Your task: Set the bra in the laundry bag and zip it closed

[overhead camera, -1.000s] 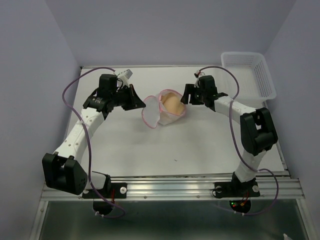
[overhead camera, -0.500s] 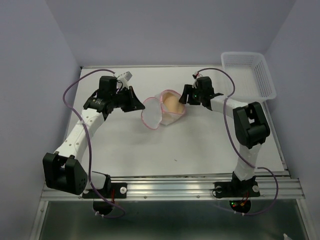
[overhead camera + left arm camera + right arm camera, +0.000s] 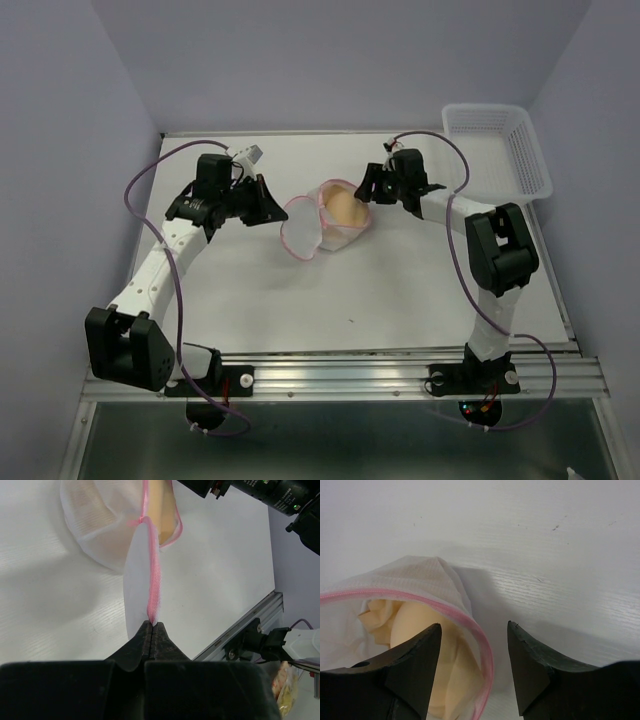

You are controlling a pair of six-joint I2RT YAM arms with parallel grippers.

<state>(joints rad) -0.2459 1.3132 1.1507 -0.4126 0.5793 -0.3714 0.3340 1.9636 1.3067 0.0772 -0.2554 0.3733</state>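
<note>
The white mesh laundry bag (image 3: 330, 225) lies open at the table's middle, its pink zipper rim showing. The beige bra (image 3: 341, 207) sits inside it, seen in the right wrist view (image 3: 420, 640) and the left wrist view (image 3: 162, 515). My left gripper (image 3: 272, 205) is shut on the pink rim of the bag's open lid flap (image 3: 152, 587) and holds it up on edge. My right gripper (image 3: 366, 190) is open at the bag's right side; its jaws straddle the pink rim (image 3: 477, 635) without touching it.
A white plastic lattice basket (image 3: 497, 145) stands at the back right corner. The metal rail (image 3: 340, 372) runs along the near edge. Purple walls close in on the left, back and right.
My right gripper has moved back and a little left along the bag's right side. My left gripper has barely moved, with the flap still held.
</note>
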